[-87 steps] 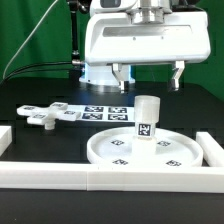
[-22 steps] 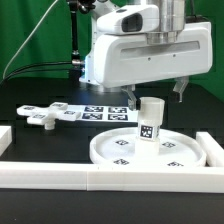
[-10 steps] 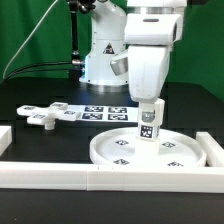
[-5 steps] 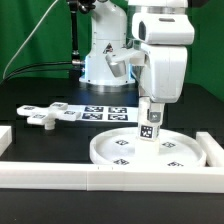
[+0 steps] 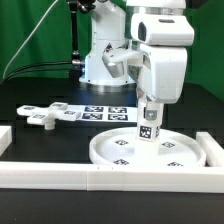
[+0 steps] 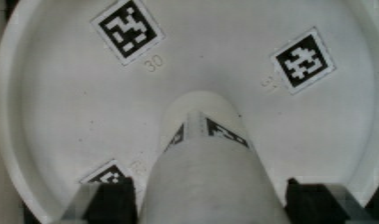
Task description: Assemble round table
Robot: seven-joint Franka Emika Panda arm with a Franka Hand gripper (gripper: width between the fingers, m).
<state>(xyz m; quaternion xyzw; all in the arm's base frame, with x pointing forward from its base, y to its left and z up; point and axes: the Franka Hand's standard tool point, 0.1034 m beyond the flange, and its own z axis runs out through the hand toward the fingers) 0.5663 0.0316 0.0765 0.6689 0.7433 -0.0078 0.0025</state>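
The gripper (image 5: 150,108) is down over the leg (image 5: 148,128). The leg stands on the round top (image 5: 103,152), about at its middle. In the wrist view, the two dark fingers (image 6: 111,200) sit tight on both sides of the leg. The gap between them is narrow and I think the leg is pinched in it.

The job here looks like fixing the leg onto the round top. To do it well, the leg should stand straight up, not lean. In the exterior view it may lean a tiny bit, but I cannot be sure. The grip should be firm so the leg does not slip. Any push or turn should be slow, so the round top does not slide on the black table. The leg's bottom is hidden, so I cannot tell if it sits in its hole.

The cross foot (image 5: 45,115) lies well apart, toward the exterior view's left, beside the marker board (image 5: 100,112). It is not on the leg yet.

There are no words or brand names to read. The tags (image 6: 129,25) on the round top and the leg are only black and white square patterns. Small, faint numbers sit beside some tags.
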